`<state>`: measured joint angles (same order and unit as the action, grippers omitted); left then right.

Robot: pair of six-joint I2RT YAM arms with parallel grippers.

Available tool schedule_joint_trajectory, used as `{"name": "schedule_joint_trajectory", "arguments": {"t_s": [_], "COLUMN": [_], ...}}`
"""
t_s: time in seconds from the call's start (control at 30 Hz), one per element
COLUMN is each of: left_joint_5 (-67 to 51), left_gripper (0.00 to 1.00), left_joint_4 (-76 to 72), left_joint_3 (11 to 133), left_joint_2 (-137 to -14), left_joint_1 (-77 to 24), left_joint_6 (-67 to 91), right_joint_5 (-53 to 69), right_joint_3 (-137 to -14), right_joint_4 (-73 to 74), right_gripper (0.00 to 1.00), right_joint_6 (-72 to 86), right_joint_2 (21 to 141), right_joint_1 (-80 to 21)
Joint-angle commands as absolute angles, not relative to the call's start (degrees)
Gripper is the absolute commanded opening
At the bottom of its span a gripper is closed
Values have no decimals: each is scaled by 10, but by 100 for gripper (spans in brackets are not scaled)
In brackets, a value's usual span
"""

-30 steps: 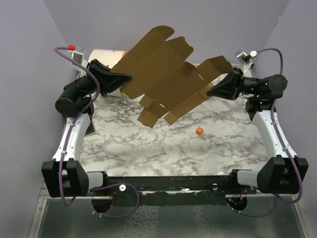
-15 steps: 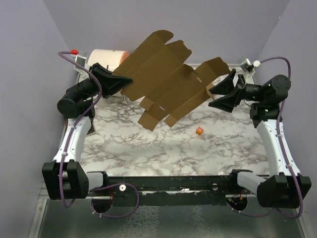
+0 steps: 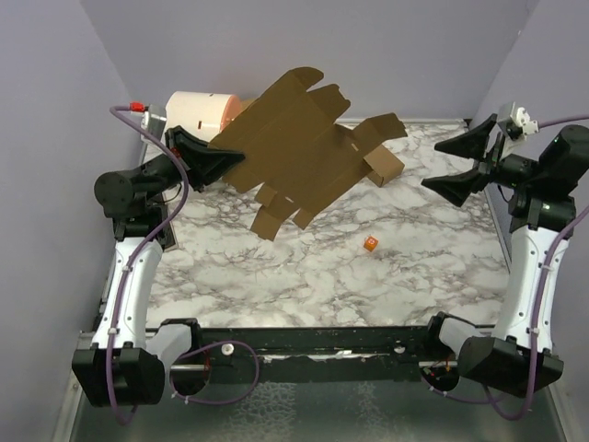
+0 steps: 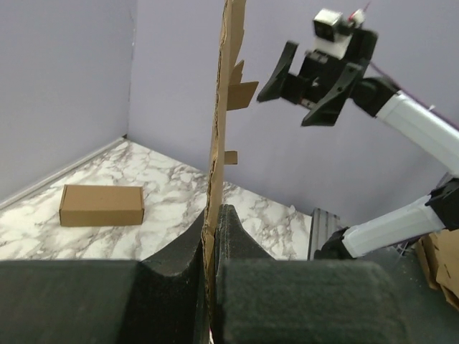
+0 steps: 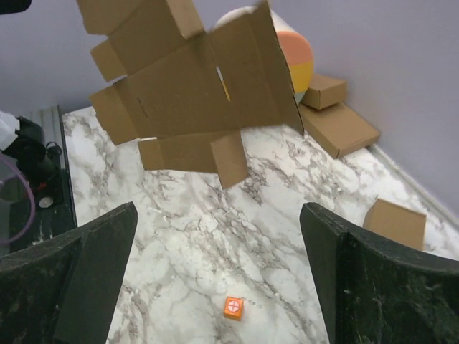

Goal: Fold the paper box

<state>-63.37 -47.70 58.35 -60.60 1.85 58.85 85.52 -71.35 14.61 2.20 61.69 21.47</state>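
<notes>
The paper box [image 3: 304, 138] is a flat brown die-cut sheet with many flaps, held up in the air over the back of the table. My left gripper [image 3: 241, 157] is shut on its left edge. The left wrist view shows the sheet edge-on [image 4: 219, 143], pinched between the left gripper's [image 4: 214, 215] black pads. My right gripper [image 3: 433, 166] stands open at the right, well apart from the sheet, with nothing between its fingers. From the right wrist, the sheet [image 5: 193, 93] hangs ahead and above the right gripper [image 5: 217, 209].
A small orange cube [image 3: 370, 244] lies on the marble table [image 3: 304, 276]. A small closed brown carton [image 3: 386, 166] sits behind the sheet. A white and orange roll [image 3: 198, 110] lies at the back left. More flat cartons [image 5: 337, 127] rest by the wall.
My right gripper let go of the sheet's right edge, opened wide and drew back to the right. The sheet now hangs from the left gripper alone, shifted slightly left.
</notes>
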Motion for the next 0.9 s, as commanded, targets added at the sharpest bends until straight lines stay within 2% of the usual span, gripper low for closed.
{"name": "schedule_joint_trajectory", "arguments": {"t_s": [0.0, 0.2, 0.4, 0.57, 0.73, 0.87], "left_joint_5": [-626, -598, -546, -550, -569, -566], "left_gripper": [0, 0, 0, 0, 0, 0], "left_joint_4": [-320, -200, -49, -18, -13, -9], "left_joint_3": [587, 581, 581, 564, 555, 555], "left_joint_2": [-586, -586, -596, -596, -604, -608], "left_joint_1": [11, -26, -97, -124, -145, -163], "left_joint_6": [463, 366, 237, 197, 166, 140], "right_joint_5": [932, 920, 741, 724, 734, 717], "right_joint_3": [-826, -861, -951, -909, -912, -888], "right_joint_4": [340, 266, 450, 416, 469, 438], "right_gripper": [99, 100, 100, 100, 100, 100], "right_joint_6": [-158, -73, -198, -211, -265, -240], "right_joint_2": [633, 660, 741, 736, 769, 770], "right_joint_1": [217, 179, 32, 7, -36, -76]}}
